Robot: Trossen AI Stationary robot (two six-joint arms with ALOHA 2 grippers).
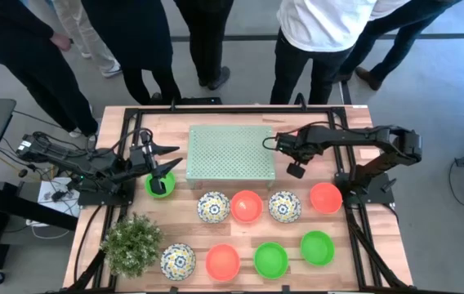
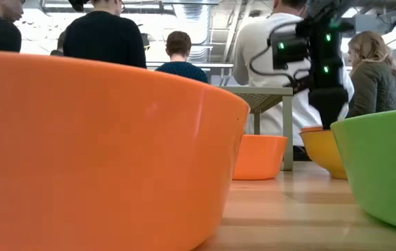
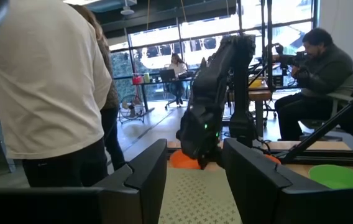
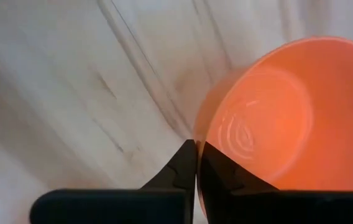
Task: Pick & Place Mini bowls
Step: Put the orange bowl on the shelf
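A pale green perforated rectangular mat (image 1: pixel 231 151) lies on the far middle of the light wooden plank worktop (image 1: pixel 346 276), raised on short legs; in the low view it shows as a small pale platform (image 2: pixel 262 97) beyond the near rims. A small bushy green plant (image 1: pixel 132 242) stands at the near left part of the worktop. A black metal frame (image 1: pixel 240 107) runs along the worktop's edges. Several people stand on the grey floor (image 1: pixel 452 90) along the far side, among them a person in a white top (image 1: pixel 322 24) and others in dark clothes (image 1: pixel 134 33). Bundled cables (image 1: pixel 52 192) lie beside the left edge.
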